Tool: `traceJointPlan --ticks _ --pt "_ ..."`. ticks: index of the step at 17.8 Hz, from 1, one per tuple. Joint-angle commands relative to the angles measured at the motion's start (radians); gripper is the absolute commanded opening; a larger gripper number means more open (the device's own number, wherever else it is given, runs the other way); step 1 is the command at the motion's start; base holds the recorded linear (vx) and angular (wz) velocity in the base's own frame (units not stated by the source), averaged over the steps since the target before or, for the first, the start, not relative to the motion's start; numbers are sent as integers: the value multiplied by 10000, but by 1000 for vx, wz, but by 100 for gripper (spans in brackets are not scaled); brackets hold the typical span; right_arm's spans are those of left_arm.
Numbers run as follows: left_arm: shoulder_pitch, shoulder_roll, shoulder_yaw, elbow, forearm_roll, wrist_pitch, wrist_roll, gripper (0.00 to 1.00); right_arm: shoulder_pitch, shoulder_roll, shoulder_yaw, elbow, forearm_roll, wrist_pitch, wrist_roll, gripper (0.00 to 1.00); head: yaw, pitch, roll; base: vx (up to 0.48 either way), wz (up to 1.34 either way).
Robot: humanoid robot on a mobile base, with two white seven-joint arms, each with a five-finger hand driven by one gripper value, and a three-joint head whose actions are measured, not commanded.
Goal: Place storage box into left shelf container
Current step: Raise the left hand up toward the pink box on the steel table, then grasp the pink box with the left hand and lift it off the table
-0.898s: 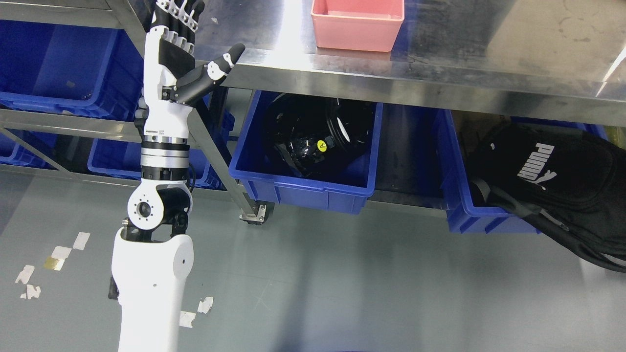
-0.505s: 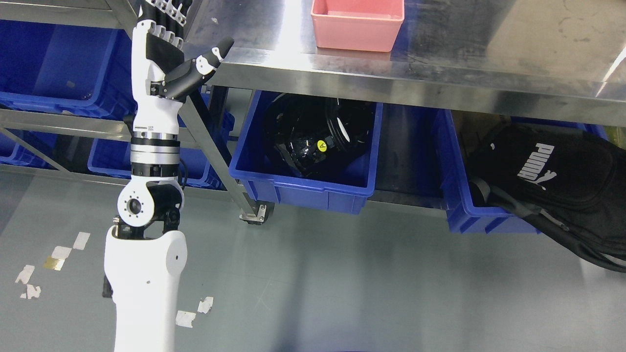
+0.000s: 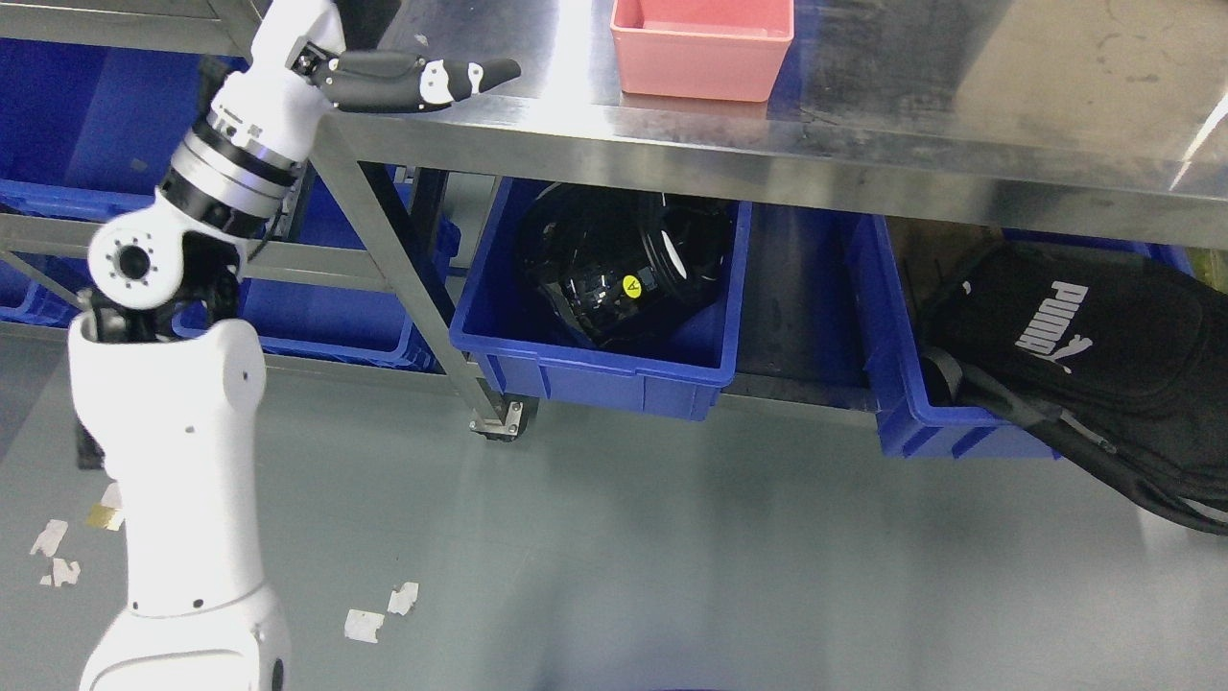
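Left robot hand point(image 3: 384, 58), grip unclear, near pink storage box point(image 3: 703, 48); PUMA bag point(image 3: 1074, 355) below.

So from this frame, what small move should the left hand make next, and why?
Probably a short reach to the right along the steel tabletop toward the pink storage box. The left hand is over the table's left corner, its thumb pointing at the box, with bare steel between them. It holds nothing visible; most fingers are cropped out.
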Motion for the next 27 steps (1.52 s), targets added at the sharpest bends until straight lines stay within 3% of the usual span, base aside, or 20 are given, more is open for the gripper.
traceJointPlan --ticks 1,4,6,9,13,15,22,27 --pt "-2171 1807 -1757 1738 -2034 35 -1367 99 -46 -174 0 -174 -215 0 -19 100 0 0 0 0 0" --pt "-2738 1761 -3154 2916 -3294 65 -1399 97 -46 -174 0 -174 -215 0 -19 100 0 0 0 0 0" --pt "-3289 1456 -3570 3699 -3389 172 -1414 97 -46 -174 0 -174 -215 -15 -19 100 0 0 0 0 0" --pt "-3812 247 -3771 4345 -3404 800 -1567 97 -46 -174 0 -174 -215 0 -4 100 0 0 0 0 0" --pt "-4242 -1213 -3893 5219 -3573 832 -1798 96 -46 -174 0 -174 -215 -15 -19 100 0 0 0 0 0" --pt "-4564 -1277 -4520 5908 -3816 832 -1782 96 -30 -174 0 -174 -215 0 -19 100 0 0 0 0 0" --pt "-4627 -1317 -4661 6755 -4677 832 -1782 95 -46 -174 0 -174 -215 0 -19 100 0 0 0 0 0" --pt "-4734 -1317 -4569 7031 -4708 832 -1965 83 -30 -174 0 -174 -215 0 -19 100 0 0 0 0 0"
